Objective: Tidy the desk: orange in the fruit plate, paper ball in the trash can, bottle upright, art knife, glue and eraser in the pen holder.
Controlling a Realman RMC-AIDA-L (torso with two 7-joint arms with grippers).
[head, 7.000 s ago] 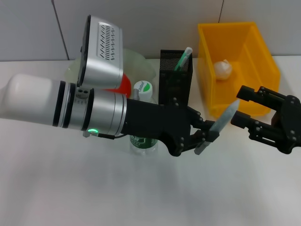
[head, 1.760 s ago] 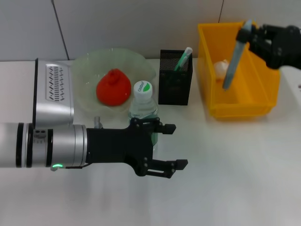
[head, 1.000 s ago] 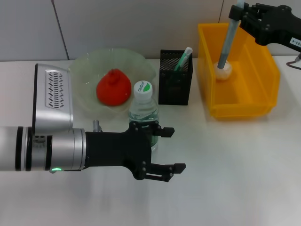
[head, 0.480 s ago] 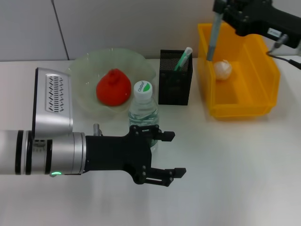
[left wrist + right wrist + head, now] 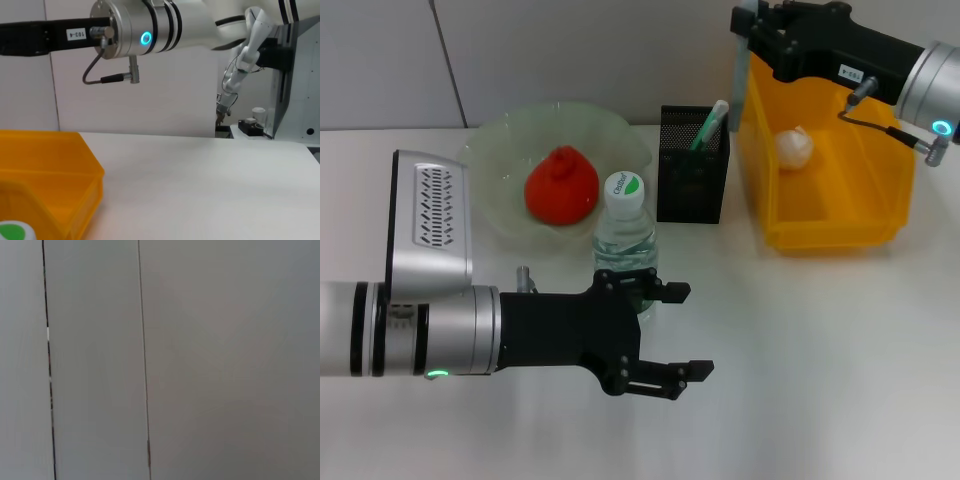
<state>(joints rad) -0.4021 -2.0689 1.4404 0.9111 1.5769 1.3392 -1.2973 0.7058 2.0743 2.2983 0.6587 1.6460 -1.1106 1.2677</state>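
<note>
My right gripper (image 5: 754, 24) is high at the back, shut on the slim grey-blue art knife (image 5: 737, 80). The knife hangs upright, just right of the black mesh pen holder (image 5: 692, 190) and at the left wall of the yellow trash can (image 5: 835, 225). A green-and-white stick (image 5: 710, 124), likely the glue, stands in the holder. The paper ball (image 5: 794, 147) lies in the trash can. The orange (image 5: 561, 184) sits in the fruit plate (image 5: 495, 160). The bottle (image 5: 625, 228) stands upright. In front of the bottle, low over the table, my left gripper (image 5: 670, 332) is open and empty. The eraser is out of view.
The left wrist view shows the trash can's corner (image 5: 55, 170), the bottle cap (image 5: 11, 233) and my right arm (image 5: 135, 30) overhead. The right wrist view shows only grey wall panels. The white table (image 5: 820, 360) runs to the right and front.
My right gripper has carried the art knife back and left, over the trash can to beside the pen holder. The left gripper has opened near the bottle.
</note>
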